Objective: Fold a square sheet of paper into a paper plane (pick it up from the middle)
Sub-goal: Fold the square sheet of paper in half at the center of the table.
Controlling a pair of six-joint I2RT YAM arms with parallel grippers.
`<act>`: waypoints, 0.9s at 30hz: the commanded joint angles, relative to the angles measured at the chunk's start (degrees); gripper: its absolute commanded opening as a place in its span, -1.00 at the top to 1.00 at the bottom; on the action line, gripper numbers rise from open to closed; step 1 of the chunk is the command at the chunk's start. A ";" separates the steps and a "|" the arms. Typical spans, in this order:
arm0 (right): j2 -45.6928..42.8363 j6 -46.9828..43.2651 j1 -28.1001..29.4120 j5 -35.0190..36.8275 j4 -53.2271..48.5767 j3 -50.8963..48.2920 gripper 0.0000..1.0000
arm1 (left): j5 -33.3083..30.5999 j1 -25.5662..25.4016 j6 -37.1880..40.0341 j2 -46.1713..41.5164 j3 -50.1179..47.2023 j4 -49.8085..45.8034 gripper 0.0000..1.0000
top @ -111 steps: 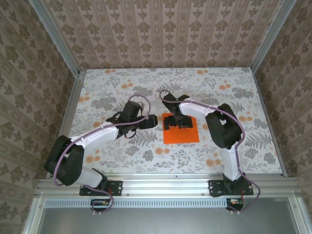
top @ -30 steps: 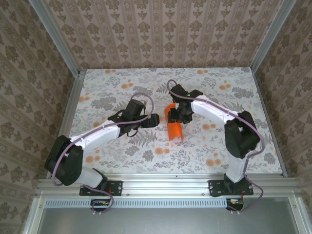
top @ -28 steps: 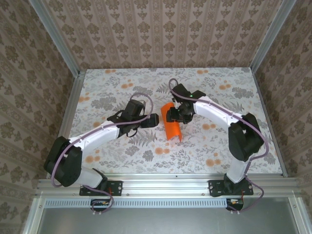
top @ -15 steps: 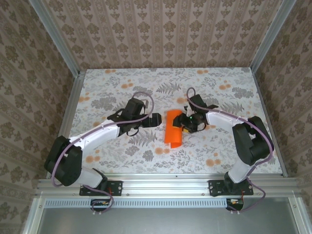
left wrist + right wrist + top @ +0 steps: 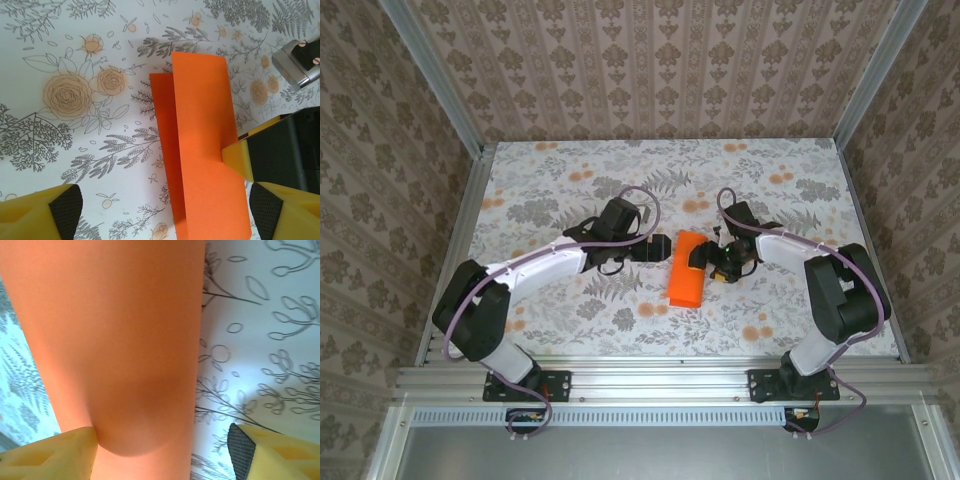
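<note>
The square sheet of paper (image 5: 686,282) now lies doubled over, left gripper (image 5: 658,250) moved in spread wide, right gripper (image 5: 708,262) jaws closing, but the uncreased fold may spring open

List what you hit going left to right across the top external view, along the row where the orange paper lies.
left hand → square sheet of paper, folded over → right hand, at the paper's right edge.
</note>
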 commanded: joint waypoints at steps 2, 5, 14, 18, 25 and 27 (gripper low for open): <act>-1.17 -3.78 -0.19 7.60 -8.51 3.04 -0.32 | 0.91 -0.59 -2.04 1.32 1.58 -0.12 -0.73; -0.96 -4.51 -0.13 7.93 -9.48 3.14 -0.31 | 0.43 -0.59 -3.81 2.49 1.87 -0.20 -0.62; 1.82 -3.46 1.13 6.41 -7.41 4.38 -0.31 | -0.15 -0.59 -5.28 4.54 3.32 -0.93 -0.53; 3.13 -2.66 1.91 5.53 -6.92 5.55 -0.31 | -1.03 -0.59 -5.07 4.80 3.81 -2.20 -0.49; 5.23 -2.44 2.79 6.04 -7.09 7.29 -0.31 | -0.79 -0.53 -5.16 5.23 3.92 -2.00 -0.47; 5.81 -2.82 2.97 6.31 -7.54 7.40 -0.31 | -0.80 -0.58 -5.10 5.23 3.87 -2.21 -0.47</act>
